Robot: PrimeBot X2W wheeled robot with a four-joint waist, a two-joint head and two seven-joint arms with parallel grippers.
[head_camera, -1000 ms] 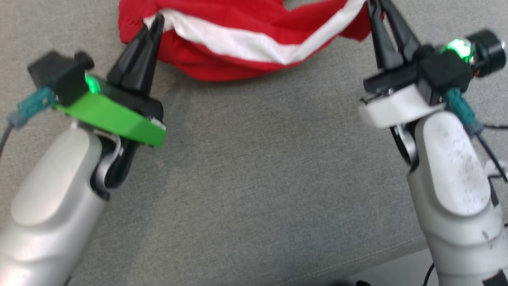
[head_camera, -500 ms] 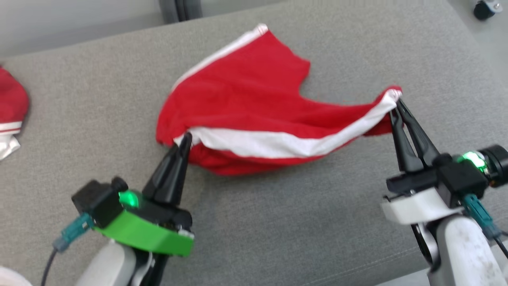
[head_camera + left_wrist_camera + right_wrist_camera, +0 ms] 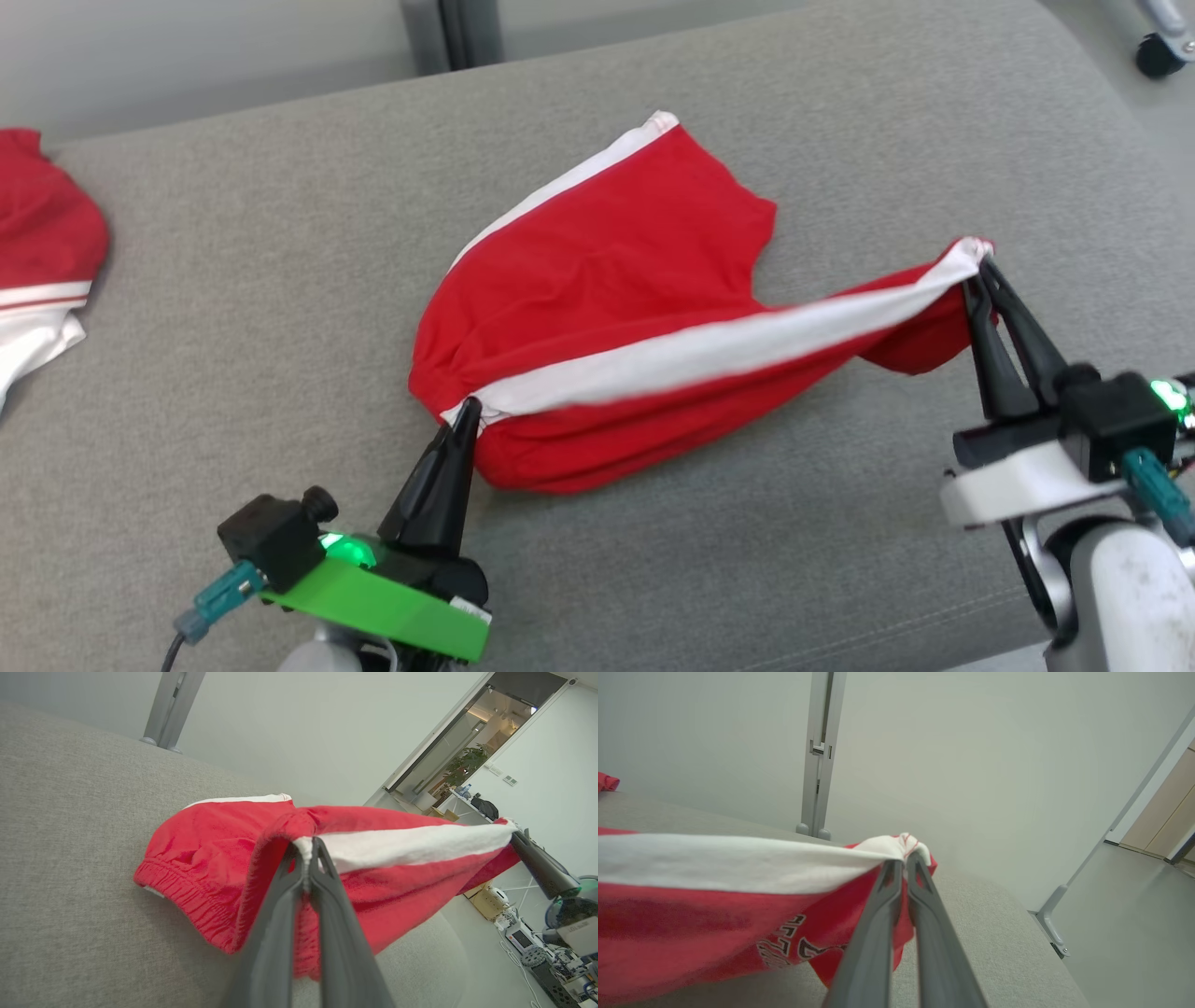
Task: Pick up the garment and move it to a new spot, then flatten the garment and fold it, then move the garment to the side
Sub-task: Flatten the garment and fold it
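Grey cushion [image 3: 233, 327] | garment 1 [image 3: 607, 271] pinched by left fingers [image 3: 462, 420], right fingers [image 3: 980, 280] | garment 2 [image 3: 37, 224] aside

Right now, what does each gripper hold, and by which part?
Both hold the red cloth garment with a white stripe: the left gripper pinches one end of the stripe, the right gripper the other end.
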